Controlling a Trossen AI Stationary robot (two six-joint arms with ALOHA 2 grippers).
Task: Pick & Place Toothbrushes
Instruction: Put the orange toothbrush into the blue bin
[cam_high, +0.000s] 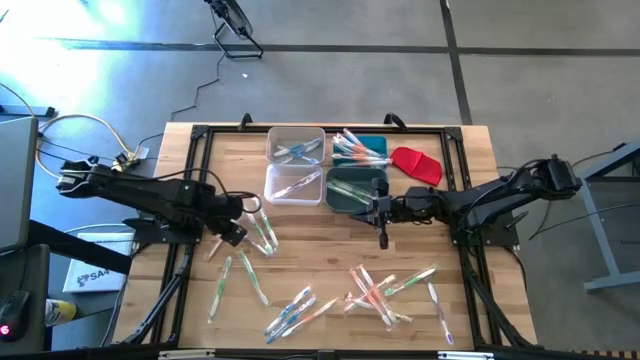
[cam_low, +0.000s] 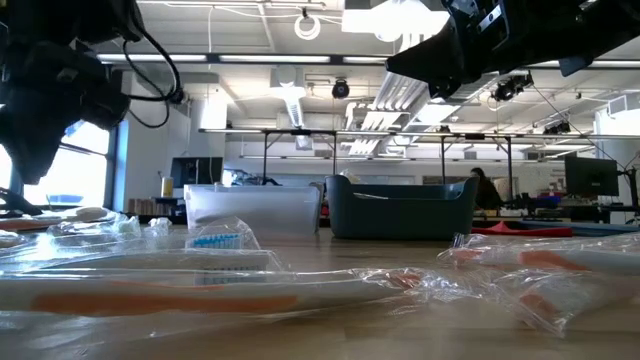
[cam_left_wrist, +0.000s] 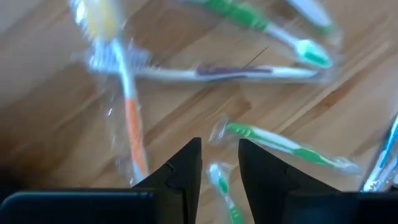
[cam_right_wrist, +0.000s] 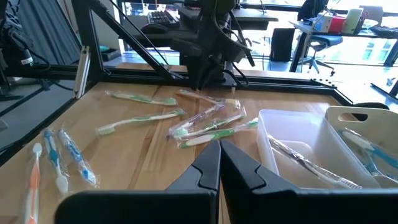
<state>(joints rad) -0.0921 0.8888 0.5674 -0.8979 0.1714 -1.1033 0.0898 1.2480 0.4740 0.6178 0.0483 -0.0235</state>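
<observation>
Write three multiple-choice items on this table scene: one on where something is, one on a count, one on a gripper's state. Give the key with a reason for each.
1. Where is the red piece?
A. right of the bins, near the table's far edge
B. among the loose toothbrushes at the near edge
C. inside a clear bin

2. How many bins stand on the table?
A. two
B. four
C. six

3. How do the left gripper's fingers stand?
A. clamped on a bin's rim
B. apart, over a green toothbrush
C. shut on an orange toothbrush

Key: 1 A, the high view shows it beside the teal bin. 2 B, two clear bins and two dark ones, the second in front of the teal one. 3 B, the left wrist view shows a gap between the fingers with the green brush below.
</observation>
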